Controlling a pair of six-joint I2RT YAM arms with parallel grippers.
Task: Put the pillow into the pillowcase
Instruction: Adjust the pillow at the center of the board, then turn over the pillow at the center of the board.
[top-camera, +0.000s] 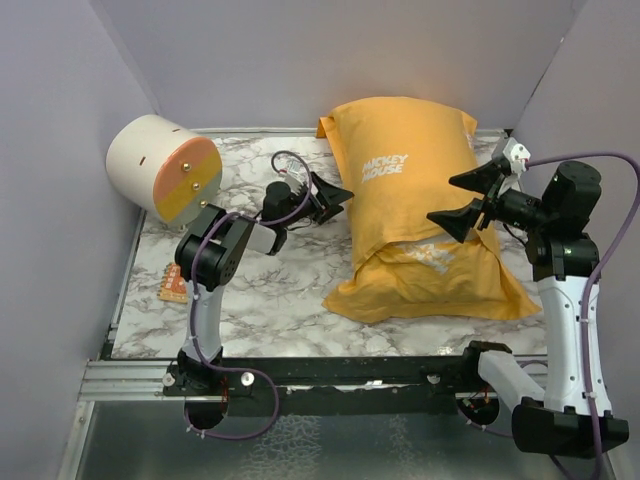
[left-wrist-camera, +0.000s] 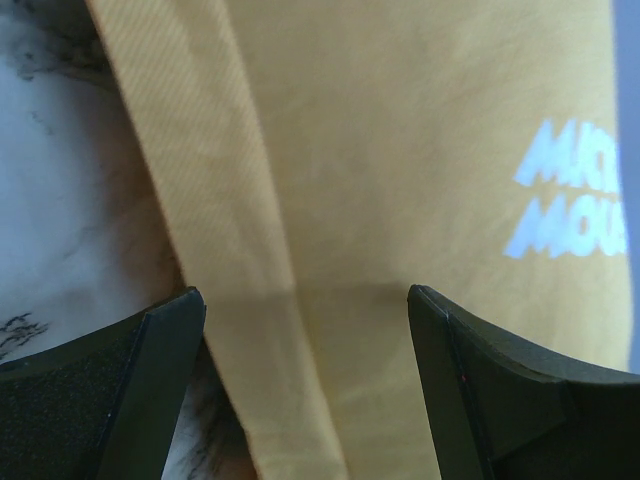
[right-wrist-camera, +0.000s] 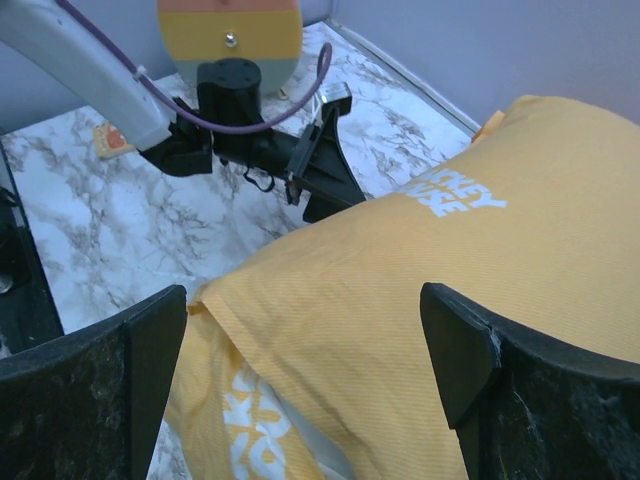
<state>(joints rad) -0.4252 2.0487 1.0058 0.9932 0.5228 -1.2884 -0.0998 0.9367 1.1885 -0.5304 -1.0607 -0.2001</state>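
Insertion step looks finished: orange-yellow thin fabric pillowcase (top-camera: 410, 150) bulges, plump white pillow mostly hidden. Left gripper (top-camera: 338, 203) beside it, right gripper (top-camera: 442, 200) over it, both released. Next: left gripper grasps the pillowcase's left edge.

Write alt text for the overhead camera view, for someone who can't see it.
A plump orange-yellow pillowcase lettered MICKEY MOUSE lies on a marbled table, its near end folded over. The left tool and the right tool, both open, flank its sides; a cream-and-orange cylinder sits far left.
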